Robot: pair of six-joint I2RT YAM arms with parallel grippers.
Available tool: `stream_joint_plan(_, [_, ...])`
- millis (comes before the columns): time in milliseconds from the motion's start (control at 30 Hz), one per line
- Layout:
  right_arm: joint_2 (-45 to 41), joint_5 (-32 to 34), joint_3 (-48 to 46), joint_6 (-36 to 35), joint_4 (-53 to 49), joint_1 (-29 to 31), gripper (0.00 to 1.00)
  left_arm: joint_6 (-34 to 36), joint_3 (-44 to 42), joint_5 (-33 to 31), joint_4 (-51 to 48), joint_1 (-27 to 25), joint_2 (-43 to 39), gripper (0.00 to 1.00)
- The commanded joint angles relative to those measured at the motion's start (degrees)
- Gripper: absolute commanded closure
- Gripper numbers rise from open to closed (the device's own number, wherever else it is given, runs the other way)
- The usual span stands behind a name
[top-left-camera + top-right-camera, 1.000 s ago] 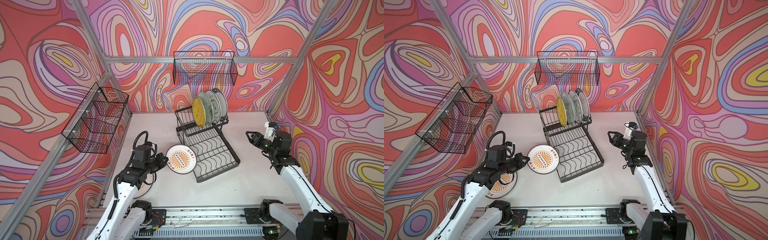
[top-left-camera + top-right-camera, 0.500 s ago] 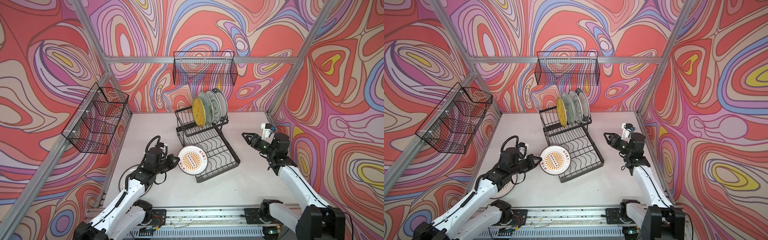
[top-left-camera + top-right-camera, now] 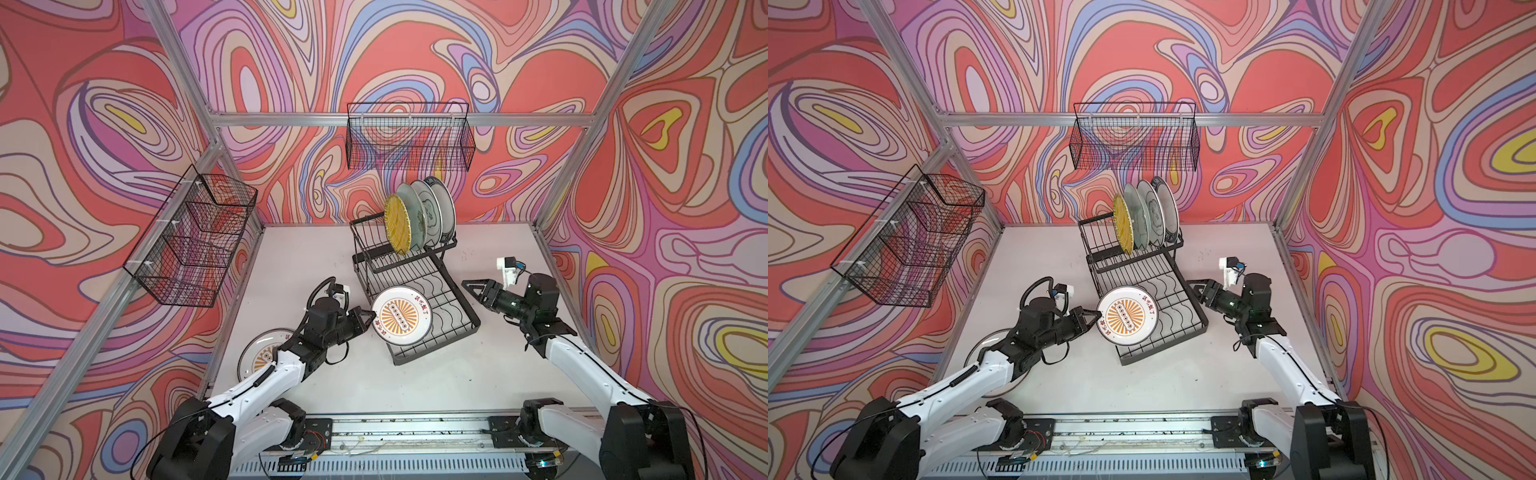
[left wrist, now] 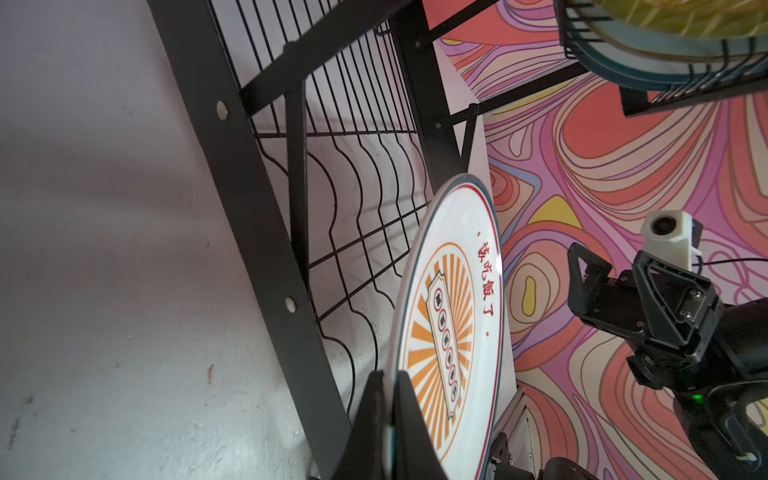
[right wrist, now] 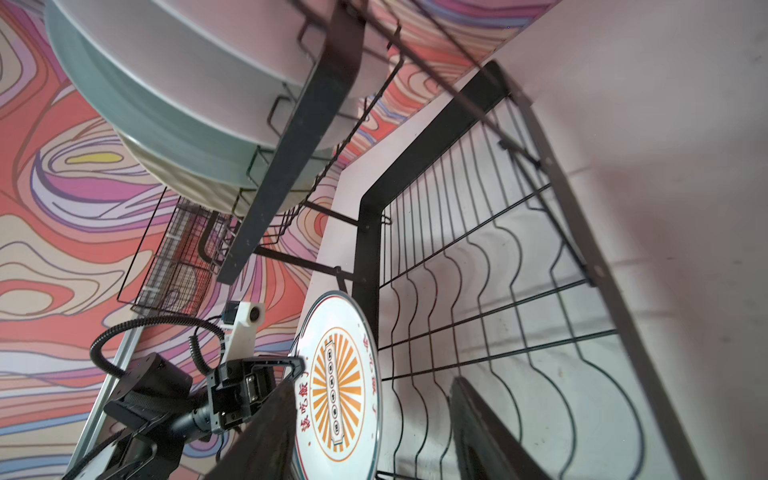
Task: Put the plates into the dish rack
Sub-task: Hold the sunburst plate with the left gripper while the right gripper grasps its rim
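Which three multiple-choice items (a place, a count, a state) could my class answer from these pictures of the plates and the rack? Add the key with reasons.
1. Where does the unheld sunburst plate lie?
A. on the table, partly under the left arm
B. in a wall basket
C. in the rack's low tray

2. How many plates stand in the raised tier of the dish rack?
A. two
B. four
C. six

3. What is the left gripper doing?
A. hanging open
B. shut on the rim of the other sunburst plate
C. shut on a rack wire

Key: 1 A, both top views show it flat on the table behind that arm. 2 B, four stand on edge side by side. 3 B, the left wrist view shows both fingers pinching the rim.
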Motion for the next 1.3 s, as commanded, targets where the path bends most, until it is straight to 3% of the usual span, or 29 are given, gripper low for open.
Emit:
stream_joint_plan(0, [4.4,2.6,-0.7,1.8,4.8,5.5,0.39,-1.9,-0.2,-0.8,9.1,-0.6,0.2,1.0])
stream_joint_plan(433, [11.6,3.6,1.1,4.1,10.2,12.5,0.44,-2.2,0.0,-1.2,10.0,-0.8,0.1,1.0])
stream_joint_plan(1267, [17.3,1.8,2.1,11.0,22.0,18.7,0.79,-2.3,-0.1,-0.5,12.5,-1.6,2.8,1.0])
